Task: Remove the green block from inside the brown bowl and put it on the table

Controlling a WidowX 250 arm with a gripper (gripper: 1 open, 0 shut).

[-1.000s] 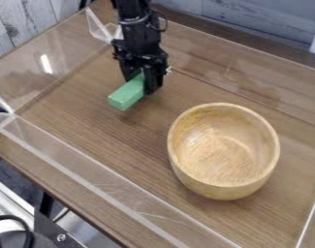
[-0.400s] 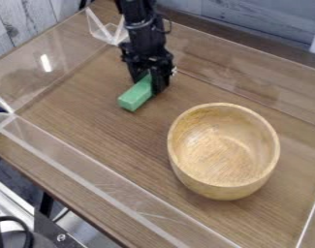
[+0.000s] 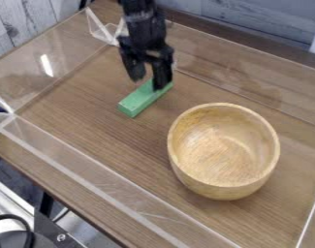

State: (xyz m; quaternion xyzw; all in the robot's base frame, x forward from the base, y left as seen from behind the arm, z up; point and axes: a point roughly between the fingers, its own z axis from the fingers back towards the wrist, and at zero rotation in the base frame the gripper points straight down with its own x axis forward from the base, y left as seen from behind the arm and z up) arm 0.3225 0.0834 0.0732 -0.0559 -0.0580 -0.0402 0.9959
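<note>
Nowhere any readable writing: green block point(image 3: 139, 98), brown bowl point(image 3: 225, 150).

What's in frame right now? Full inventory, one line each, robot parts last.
green block: 1, bright green, lying flat on the table left of the bowl, below the gripper
brown bowl: 1, light tan wood, right of centre on the table, nothing inside it
table: 1, brown wood grain with darker streaks, fills most of the view
clear acrylic walls: low transparent edging around the tabletop
gripper: 1, black, pointing down just above the far end of the green block, jaws open, holding nothing
</note>
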